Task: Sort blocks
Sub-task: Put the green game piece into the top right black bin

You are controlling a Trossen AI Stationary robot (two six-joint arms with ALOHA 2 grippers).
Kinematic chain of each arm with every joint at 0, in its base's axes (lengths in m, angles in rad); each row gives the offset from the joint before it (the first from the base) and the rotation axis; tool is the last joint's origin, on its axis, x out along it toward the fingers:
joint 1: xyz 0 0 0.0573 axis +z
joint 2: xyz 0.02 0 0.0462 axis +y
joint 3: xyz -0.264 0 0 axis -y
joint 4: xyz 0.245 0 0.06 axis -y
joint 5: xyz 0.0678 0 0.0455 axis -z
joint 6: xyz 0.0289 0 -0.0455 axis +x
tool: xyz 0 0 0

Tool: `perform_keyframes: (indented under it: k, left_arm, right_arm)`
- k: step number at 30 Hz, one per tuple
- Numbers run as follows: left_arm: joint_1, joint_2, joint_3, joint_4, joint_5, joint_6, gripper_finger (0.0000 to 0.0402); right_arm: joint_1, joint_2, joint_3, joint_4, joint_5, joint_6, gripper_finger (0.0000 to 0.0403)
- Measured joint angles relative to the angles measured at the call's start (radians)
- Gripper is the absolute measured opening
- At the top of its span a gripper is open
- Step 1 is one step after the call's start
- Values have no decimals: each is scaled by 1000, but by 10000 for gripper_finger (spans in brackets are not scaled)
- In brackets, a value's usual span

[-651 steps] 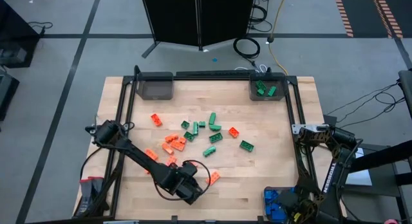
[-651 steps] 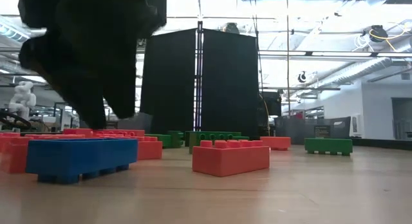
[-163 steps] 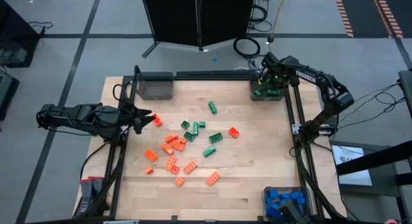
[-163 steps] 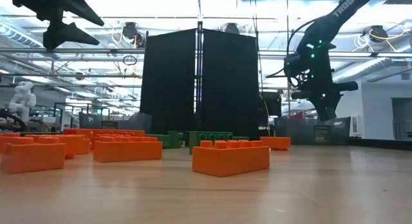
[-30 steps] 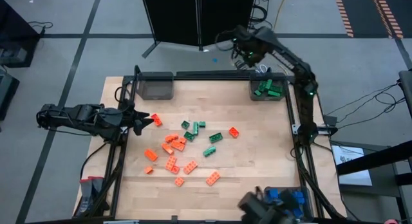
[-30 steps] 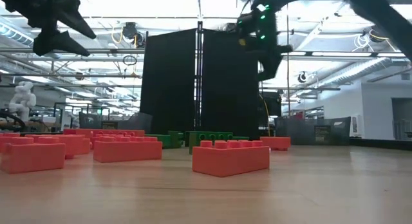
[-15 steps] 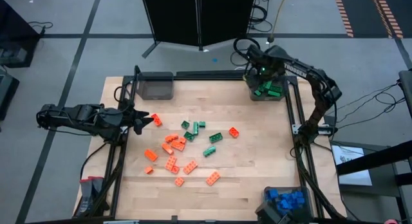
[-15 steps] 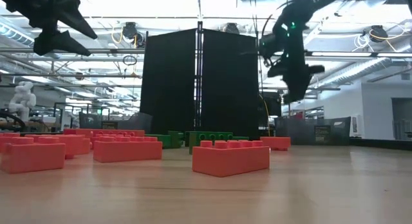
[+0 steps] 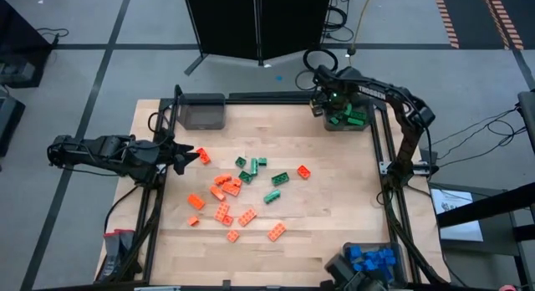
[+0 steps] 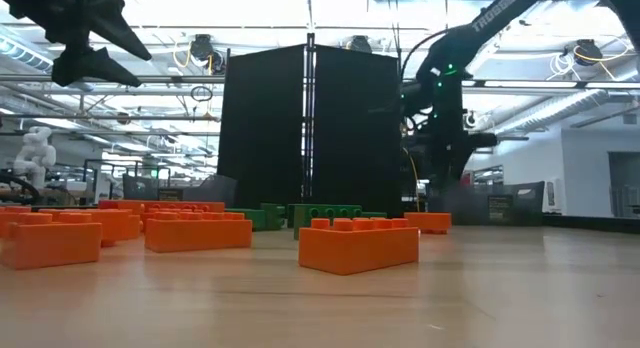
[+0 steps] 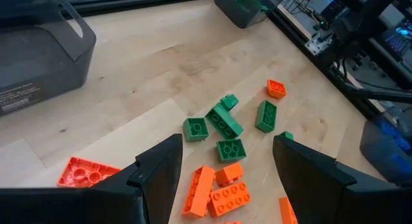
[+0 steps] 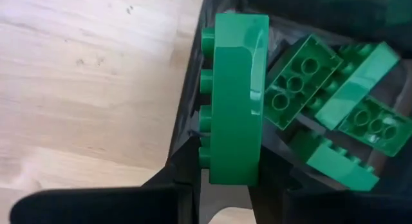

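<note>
Hovering at the left edge of the worktop [image 9: 334, 241], the left gripper [image 9: 185, 156] points inward with its fingers [image 11: 309, 172] spread and nothing between them; just beside its tip lies one orange block [image 9: 203, 155] on the wood.

Far-left corner: dark bin [image 9: 201, 113], contents not discernible.

Centre of worktop: scattered blocks, loose and flat. Orange cluster [image 9: 226, 186] near the middle-left, with further orange pieces toward the near edge, among them one [image 9: 277, 232] at the front of the spread and a single orange square [image 9: 303, 171] off to the right. Green blocks [image 9: 247, 165] lie among them, a pair [image 9: 277, 187] nearer the middle. In the low view the orange brick [image 10: 358, 245] stands closest to the camera.

Near-right corner: bin holding blue blocks [image 9: 374, 259], partly cut off by the frame edge.

Far-right corner: green bin [image 9: 328, 121] with several green blocks [image 12: 360, 114] lying inside. The right gripper [image 9: 322, 102] hangs over this bin's left rim, fingers [image 12: 187, 166] pinching one oblong green block [image 12: 235, 95] held on edge, studs facing the worktop side; the wrist view shows it just above the bin wall, apart from the bricks already in the bin
</note>
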Motion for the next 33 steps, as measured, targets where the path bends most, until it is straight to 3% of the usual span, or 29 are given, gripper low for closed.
perform_keyframes:
  k: [7,14,17,23,27,30,33]
  left_arm:
    - [0,0,0,0,1,0,244]
    - [0,0,0,0,1,2,244]
    - [0,0,0,0,1,4,244]
    - [0,0,0,-1,1,5,244]
    - [0,0,0,-1,2,8,244]
    - [0,0,0,-1,1,9,244]
    - [0,0,0,-1,0,10,244]
  right_arm:
    - [-8,18,0,3,-13,0,76]
    - [-8,18,0,-26,-13,1,214]
    - [-8,2,0,-41,-13,-4,240]
    - [-8,-101,86,-97,-46,-83,231]
    - [27,-211,139,-62,-200,-154,217]
    - [119,-277,142,9,-347,-226,215]
    - [258,-296,142,67,-371,-333,216]
